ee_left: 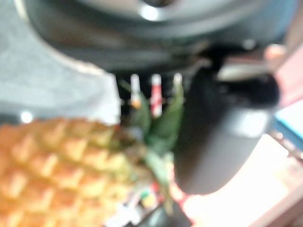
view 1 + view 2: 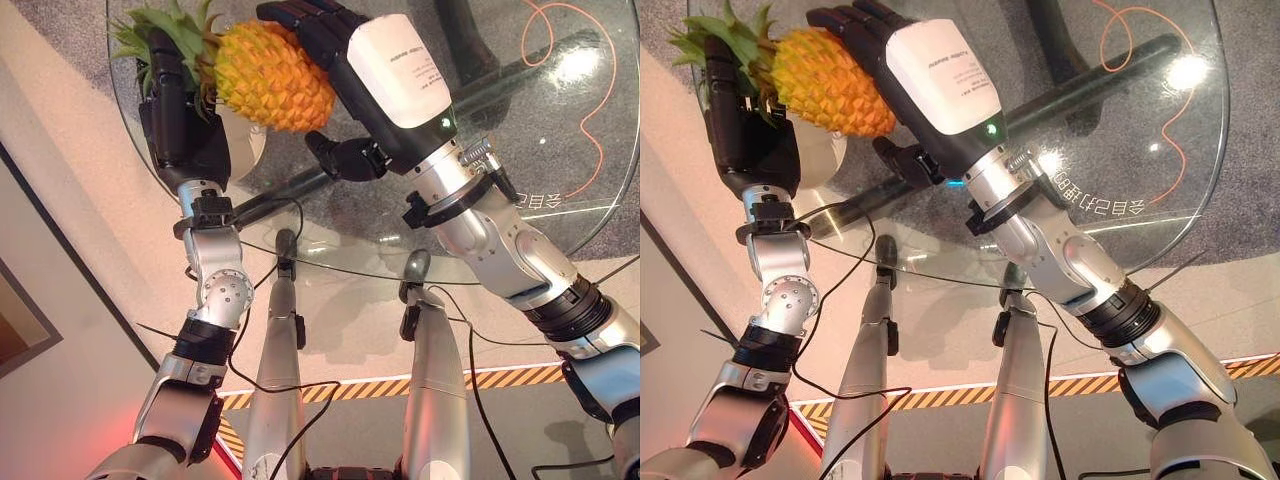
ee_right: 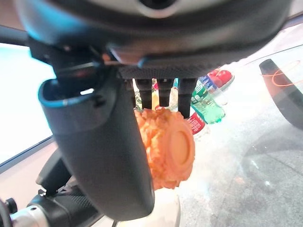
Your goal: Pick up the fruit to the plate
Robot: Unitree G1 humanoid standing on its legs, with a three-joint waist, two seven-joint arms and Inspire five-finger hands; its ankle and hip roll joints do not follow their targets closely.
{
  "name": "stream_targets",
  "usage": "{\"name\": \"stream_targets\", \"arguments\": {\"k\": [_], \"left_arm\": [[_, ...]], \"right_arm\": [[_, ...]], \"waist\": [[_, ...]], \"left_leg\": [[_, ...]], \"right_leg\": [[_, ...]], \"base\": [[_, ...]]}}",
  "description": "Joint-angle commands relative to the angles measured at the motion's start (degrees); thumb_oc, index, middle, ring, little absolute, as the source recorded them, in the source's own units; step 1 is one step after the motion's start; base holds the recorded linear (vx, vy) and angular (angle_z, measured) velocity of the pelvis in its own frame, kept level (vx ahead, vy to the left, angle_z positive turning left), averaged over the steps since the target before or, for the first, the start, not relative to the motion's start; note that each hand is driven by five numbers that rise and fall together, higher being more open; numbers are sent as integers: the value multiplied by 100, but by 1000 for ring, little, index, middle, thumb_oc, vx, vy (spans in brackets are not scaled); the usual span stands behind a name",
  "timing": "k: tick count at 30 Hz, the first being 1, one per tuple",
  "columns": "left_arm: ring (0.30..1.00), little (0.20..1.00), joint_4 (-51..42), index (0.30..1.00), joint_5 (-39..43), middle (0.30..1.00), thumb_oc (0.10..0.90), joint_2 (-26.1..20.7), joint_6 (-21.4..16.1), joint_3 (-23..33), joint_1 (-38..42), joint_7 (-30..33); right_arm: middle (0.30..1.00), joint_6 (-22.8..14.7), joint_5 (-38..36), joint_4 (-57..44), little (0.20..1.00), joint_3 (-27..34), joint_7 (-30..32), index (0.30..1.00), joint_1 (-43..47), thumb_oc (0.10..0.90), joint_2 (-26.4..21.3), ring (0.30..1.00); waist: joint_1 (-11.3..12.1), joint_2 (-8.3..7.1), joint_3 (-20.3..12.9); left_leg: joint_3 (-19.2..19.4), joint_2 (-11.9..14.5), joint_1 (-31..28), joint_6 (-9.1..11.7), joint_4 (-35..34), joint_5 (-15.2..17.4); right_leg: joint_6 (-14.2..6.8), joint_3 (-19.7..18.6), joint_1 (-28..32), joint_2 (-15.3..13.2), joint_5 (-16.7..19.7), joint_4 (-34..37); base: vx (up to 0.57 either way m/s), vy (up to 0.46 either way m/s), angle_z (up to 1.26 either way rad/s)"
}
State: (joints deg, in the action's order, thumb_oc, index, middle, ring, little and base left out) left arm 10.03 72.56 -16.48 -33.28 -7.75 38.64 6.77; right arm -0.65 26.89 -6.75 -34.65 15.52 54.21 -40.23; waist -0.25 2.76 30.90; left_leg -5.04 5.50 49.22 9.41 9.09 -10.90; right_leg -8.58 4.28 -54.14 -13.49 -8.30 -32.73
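The pineapple [image 2: 270, 78] was held up over the round glass table [image 2: 560, 150], lying on its side with its green crown to the left — both hands were on it. The left hand [image 2: 178, 120] was curled round the leafy crown end, fingers up among the leaves. The right hand [image 2: 345, 70] gripped the orange body from the right, fingers wrapped over the far side, thumb [image 2: 345, 158] below. A white plate [image 2: 245, 145] sat on the table just beneath the fruit, near the left hand.
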Motion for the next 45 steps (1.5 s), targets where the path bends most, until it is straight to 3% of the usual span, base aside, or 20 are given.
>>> {"name": "stream_targets", "arguments": {"k": [1,28,36,45], "left_arm": [[300,200,-765,300,-791,300,100,-170,-833,240,669,-28],[300,200,-438,300,-1572,300,100,-213,-1087,510,863,695],[300,200,-181,300,-2642,300,100,-395,-1295,603,955,1484],[300,200,188,300,-3137,300,100,-525,-1571,760,1002,1861]], "right_arm": [[900,-206,-50,-304,900,514,559,900,515,800,196,900],[900,-30,-78,-25,900,952,1216,900,446,800,223,900],[900,124,-381,332,900,1147,1787,900,207,800,156,900],[900,178,-867,980,900,1643,2738,900,-381,800,228,900]], "waist": [[80,-320,-111],[42,-378,-111],[9,-392,-111],[-92,-425,-111]], "left_leg": [[353,-469,-153,-408,604,685],[370,-414,-333,-378,440,663],[381,-396,-329,-371,424,626],[424,-358,-379,-365,429,674]], "right_leg": [[103,311,729,567,1027,1641],[111,306,905,620,1010,1744],[130,302,910,617,1026,1762],[138,264,937,634,1009,1762]], "base": [[0,0,0],[-13,0,0],[0,0,0],[-12,15,0]]}}
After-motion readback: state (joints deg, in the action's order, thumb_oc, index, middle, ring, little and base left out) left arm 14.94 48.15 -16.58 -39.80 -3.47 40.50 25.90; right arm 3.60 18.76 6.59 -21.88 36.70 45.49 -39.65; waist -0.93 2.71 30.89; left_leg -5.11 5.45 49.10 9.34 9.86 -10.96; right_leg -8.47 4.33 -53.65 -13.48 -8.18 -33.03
